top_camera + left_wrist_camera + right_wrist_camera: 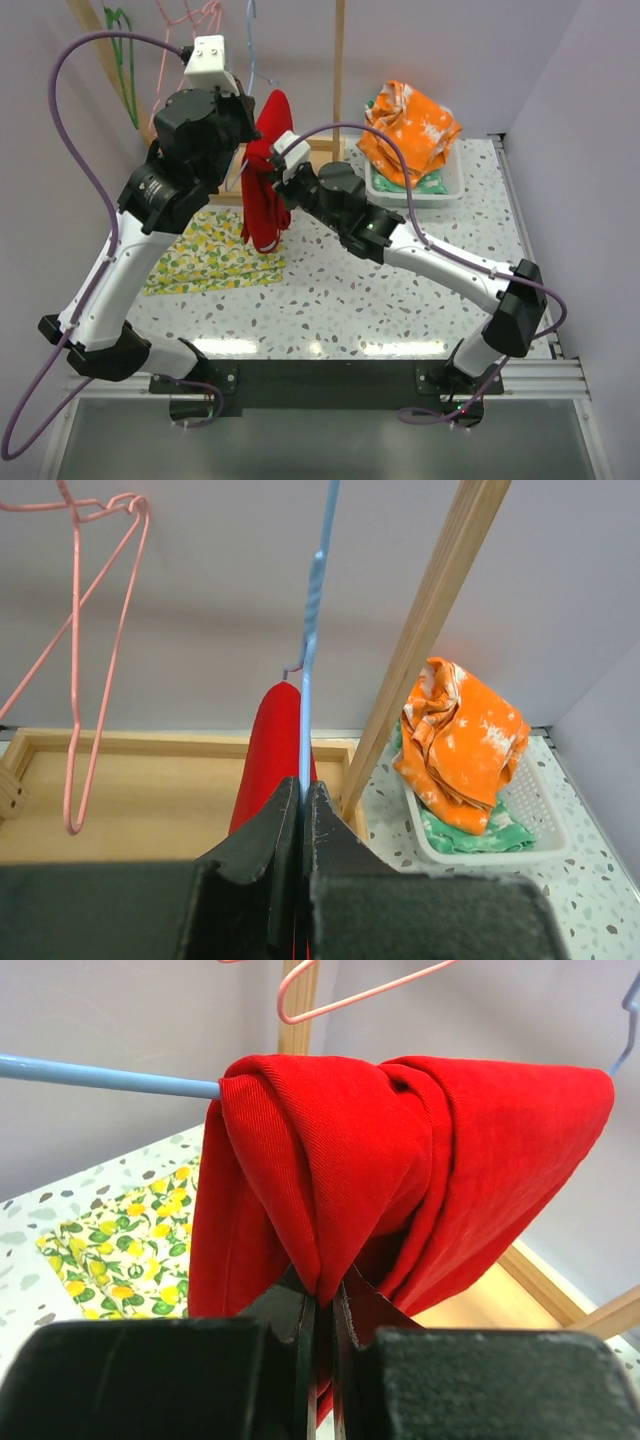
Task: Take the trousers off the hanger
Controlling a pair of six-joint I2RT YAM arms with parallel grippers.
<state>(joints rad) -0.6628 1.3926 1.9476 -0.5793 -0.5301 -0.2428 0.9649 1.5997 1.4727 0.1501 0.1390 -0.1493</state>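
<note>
1. Right gripper (322, 1305) is clamped on a hanging fold of the red trousers (400, 1160), with the jaws pressed together and cloth between them. The bite looks thin, so a slow, even pull suits it better than a jerk.
2. The red trousers are draped over the bar of the blue hanger (100, 1075), bunched together, above the table beside the wooden post (430, 620).
3. Left gripper (303, 800) is shut on the hanger's blue wire. A firm hold there should stop the hanger swinging as the cloth slides.
4. Drawing the fold away from the bar and downward likely lets the far half slide over the bar without tipping the hanger.
5. The far leg may catch on the bar, so ease off if the hanger tilts.
6. The orange trousers (410, 125) and green trousers (465, 830) lie in the white basket (540, 830) to the right, the likely drop spot. The lemon cloth (215, 255) lies flat on the table below.
</note>
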